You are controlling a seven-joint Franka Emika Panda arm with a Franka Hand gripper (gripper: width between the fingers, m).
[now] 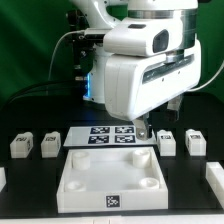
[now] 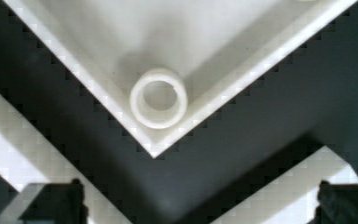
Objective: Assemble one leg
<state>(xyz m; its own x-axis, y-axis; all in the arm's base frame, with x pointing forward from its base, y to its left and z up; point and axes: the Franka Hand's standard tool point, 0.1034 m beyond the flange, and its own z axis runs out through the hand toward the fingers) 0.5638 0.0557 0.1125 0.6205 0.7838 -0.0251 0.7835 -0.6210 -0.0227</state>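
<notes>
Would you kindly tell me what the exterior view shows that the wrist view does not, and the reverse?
Only the exterior view shows the four small white block-shaped plastic legs, two at the exterior view's left and two at its right, the flat white marker board and the white robot arm. Only the wrist view shows the gripper from above: dark fingertips wide apart, nothing between them. Both show the large white square tray with a round corner socket on the black table.
</notes>
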